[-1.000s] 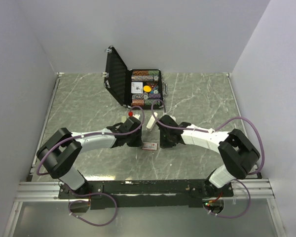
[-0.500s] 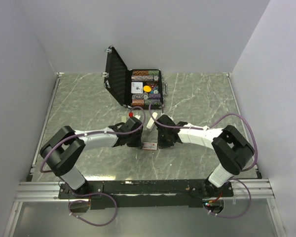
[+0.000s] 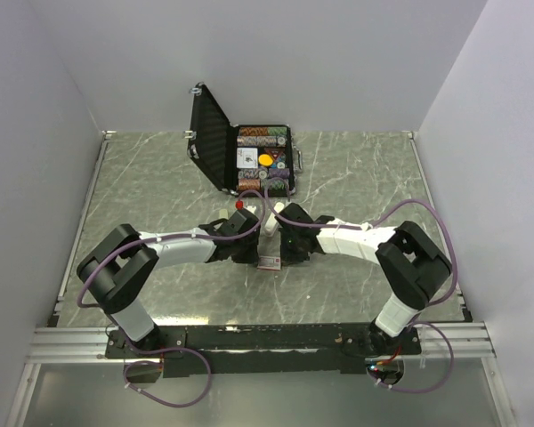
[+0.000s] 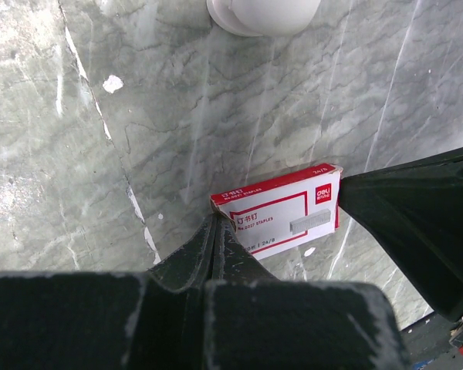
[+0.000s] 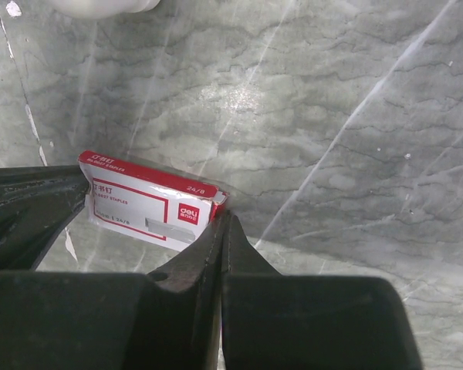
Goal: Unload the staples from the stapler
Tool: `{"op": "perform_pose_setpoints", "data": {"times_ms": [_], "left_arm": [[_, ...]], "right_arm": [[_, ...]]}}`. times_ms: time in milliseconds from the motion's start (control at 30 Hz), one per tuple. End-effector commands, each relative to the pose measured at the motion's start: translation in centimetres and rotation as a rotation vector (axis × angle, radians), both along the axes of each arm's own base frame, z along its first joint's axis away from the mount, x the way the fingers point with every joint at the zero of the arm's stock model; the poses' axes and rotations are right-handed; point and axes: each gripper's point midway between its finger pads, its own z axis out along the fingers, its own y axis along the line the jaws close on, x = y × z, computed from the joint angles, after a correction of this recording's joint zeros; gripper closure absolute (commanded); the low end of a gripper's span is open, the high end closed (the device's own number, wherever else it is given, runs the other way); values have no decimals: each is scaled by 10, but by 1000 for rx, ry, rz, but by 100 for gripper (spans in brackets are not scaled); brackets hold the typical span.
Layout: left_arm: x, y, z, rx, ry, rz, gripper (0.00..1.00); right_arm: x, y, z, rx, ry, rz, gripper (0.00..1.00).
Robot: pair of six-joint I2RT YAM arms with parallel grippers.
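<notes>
No loose staples show in any view. The white stapler (image 3: 271, 221) lies on the table just behind the two grippers; its rounded end shows at the top of the left wrist view (image 4: 262, 11) and of the right wrist view (image 5: 100, 6). A small red-and-white staple box (image 3: 269, 261) lies flat between the grippers. My left gripper (image 4: 216, 221) is shut, its tip touching the box's (image 4: 282, 212) left end. My right gripper (image 5: 225, 217) is shut, its tip at the box's (image 5: 147, 204) right end.
An open black case (image 3: 215, 133) holding poker chips stands at the back middle of the marbled table (image 3: 142, 196). A small white piece lies left of the stapler. Walls close the table in on three sides.
Both grippers have moved inward toward each other and now press against the two ends of the staple box. The stapler has not moved.
</notes>
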Motion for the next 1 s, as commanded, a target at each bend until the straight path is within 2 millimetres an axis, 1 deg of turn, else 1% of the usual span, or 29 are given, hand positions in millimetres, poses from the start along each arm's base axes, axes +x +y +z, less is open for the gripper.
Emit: {"op": "perform_pose_setpoints", "data": {"times_ms": [0,67,133,300,333,400,500,533,633,733,767,833,900,933,967], "left_arm": [[-8,-10,-5,-17,33,-39,99],[-8,-11,-4,-18,29,-44,99],[-8,-10,-2,-19,17,-40,99],[-4,-5,4,-8,-11,-25,99],[-4,-5,6,-9,-15,-22,99],[-3,-4,10,-11,-23,-21,99],[-3,-3,17,-14,-32,-26,99],[3,1,21,5,-65,-3,99],[10,9,33,28,-104,27,98],[20,21,52,62,-163,68,91],[23,26,59,71,-184,79,87],[31,38,79,94,-240,117,77],[39,49,102,104,-303,143,69],[42,53,113,102,-332,153,66],[45,57,125,101,-361,160,60]], "right_arm": [[5,38,10,115,-10,50,100],[4,39,10,122,-3,53,100],[6,35,11,109,-14,42,100],[19,12,27,49,-96,-4,100],[18,10,32,46,-96,-2,98],[26,-4,40,-13,-148,-26,95],[28,-20,49,-69,-179,-42,89],[29,-25,52,-84,-191,-49,88],[33,-43,59,-123,-223,-83,80],[40,-62,73,-150,-269,-125,66],[43,-67,80,-146,-288,-138,64],[52,-73,95,-142,-337,-148,61],[62,-76,113,-138,-387,-149,58],[66,-77,122,-143,-411,-150,51],[72,-78,132,-149,-440,-151,44]]}}
